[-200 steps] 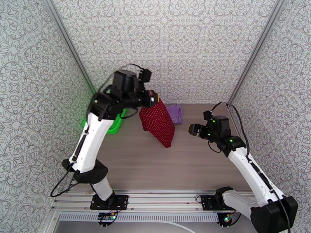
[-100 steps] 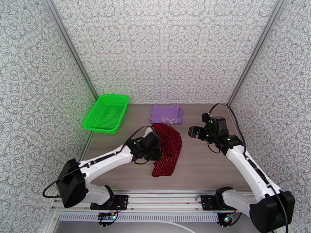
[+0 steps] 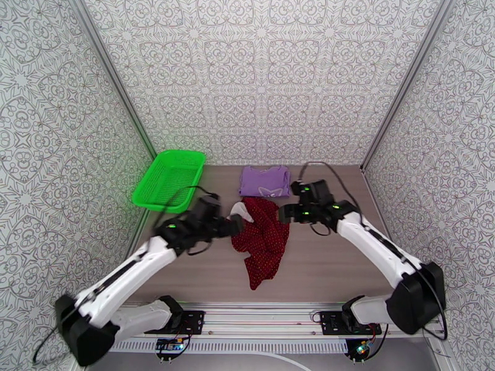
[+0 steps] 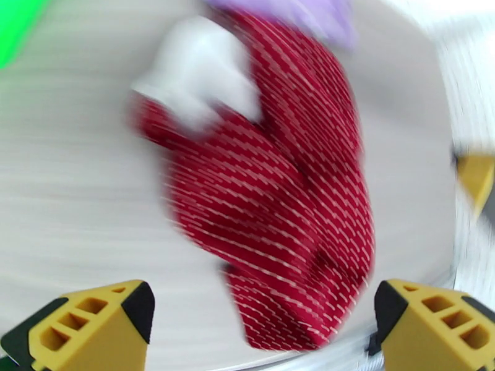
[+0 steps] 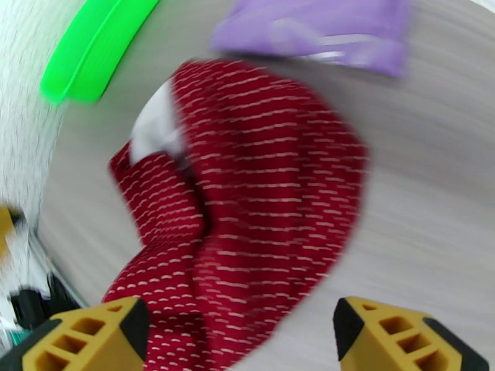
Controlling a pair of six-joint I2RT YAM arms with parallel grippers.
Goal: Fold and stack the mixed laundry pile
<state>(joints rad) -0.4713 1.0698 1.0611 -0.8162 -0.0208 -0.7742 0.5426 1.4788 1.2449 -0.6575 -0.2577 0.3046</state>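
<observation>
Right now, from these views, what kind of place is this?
Probably a robot test cell, not a home: patterned panels wall in a table, and a left arm and right arm stand bolted to a metal rail.

Motion blur smears the red garment [image 4: 272,199] into streaks in both wrist views, and the left wrist view's edge cuts off most of the shirt [image 4: 297,10] and basket [image 4: 12,23].

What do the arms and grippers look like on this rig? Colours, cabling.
Left arm and right arm: white shells, black joints and wrist housings, green LEDs, loose black cables. Left gripper and right gripper: yellow fingers with rectangular cut-outs, black inner faces.
</observation>
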